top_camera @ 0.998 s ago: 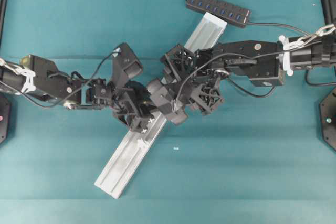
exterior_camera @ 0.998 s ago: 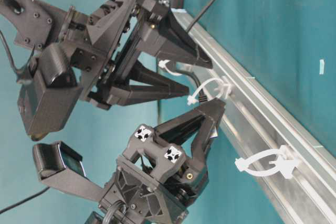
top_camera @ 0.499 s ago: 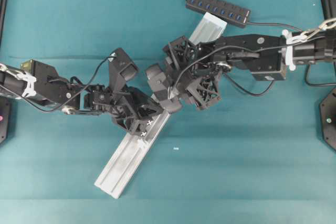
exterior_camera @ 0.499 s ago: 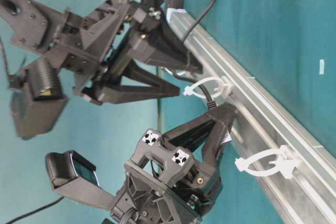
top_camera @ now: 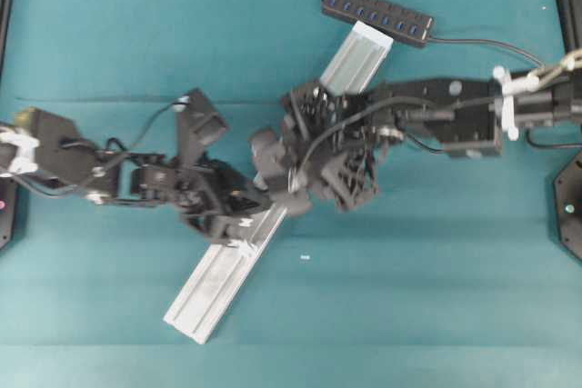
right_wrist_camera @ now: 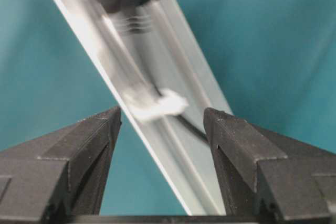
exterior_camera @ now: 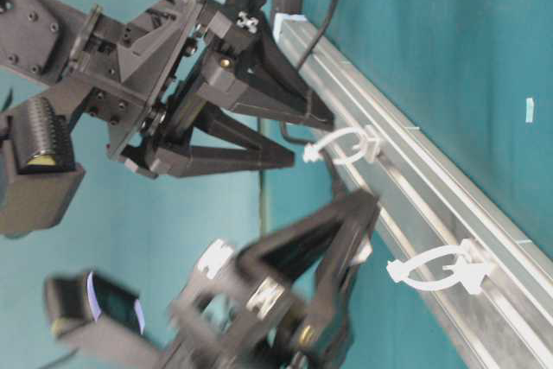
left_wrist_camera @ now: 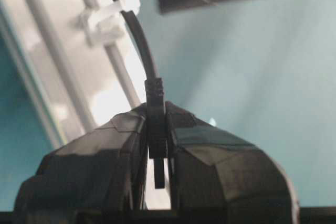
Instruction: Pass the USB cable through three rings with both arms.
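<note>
Left gripper (left_wrist_camera: 157, 145) is clamped on the plug of the USB cable (left_wrist_camera: 137, 40), plug pointing back toward the wrist. From the jaws the cord arcs up and away through a white ring (left_wrist_camera: 113, 11) on the silver rail (left_wrist_camera: 63, 77), its long axis running roughly along the rail. Right gripper (right_wrist_camera: 163, 124) has its jaws wide and holds nothing, hovering just over a ring (right_wrist_camera: 157, 104). In the table-level view, the next ring (exterior_camera: 436, 270) lies nearer along the rail, unthreaded. Judgement: the left arm is nearer to it.

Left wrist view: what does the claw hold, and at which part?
The left claw is shut on the USB cable, gripping its ribbed plug end. The right claw is open, holding nothing.
</note>
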Controlling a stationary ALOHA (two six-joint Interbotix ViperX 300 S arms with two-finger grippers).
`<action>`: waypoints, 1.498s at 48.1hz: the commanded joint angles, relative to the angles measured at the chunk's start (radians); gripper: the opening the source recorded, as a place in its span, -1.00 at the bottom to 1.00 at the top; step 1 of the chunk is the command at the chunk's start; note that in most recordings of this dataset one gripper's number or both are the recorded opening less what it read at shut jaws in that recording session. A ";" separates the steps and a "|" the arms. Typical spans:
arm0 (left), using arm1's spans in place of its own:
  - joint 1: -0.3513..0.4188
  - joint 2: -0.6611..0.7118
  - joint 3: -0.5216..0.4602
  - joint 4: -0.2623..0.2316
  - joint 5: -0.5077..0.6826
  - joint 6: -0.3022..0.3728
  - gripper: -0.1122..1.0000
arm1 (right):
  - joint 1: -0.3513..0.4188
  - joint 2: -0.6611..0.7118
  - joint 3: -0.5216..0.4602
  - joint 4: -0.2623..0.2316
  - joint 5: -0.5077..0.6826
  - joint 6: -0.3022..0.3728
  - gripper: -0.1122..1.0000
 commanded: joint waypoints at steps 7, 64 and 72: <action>-0.017 -0.061 0.028 0.003 -0.009 -0.029 -0.67 | 0.026 -0.003 -0.003 0.002 -0.049 0.037 0.62; -0.018 -0.058 0.017 0.003 -0.008 -0.029 -0.67 | 0.058 0.064 0.012 -0.003 -0.207 0.037 0.47; -0.018 -0.058 0.017 0.003 -0.009 -0.029 -0.67 | 0.057 0.071 0.012 -0.005 -0.207 0.040 0.20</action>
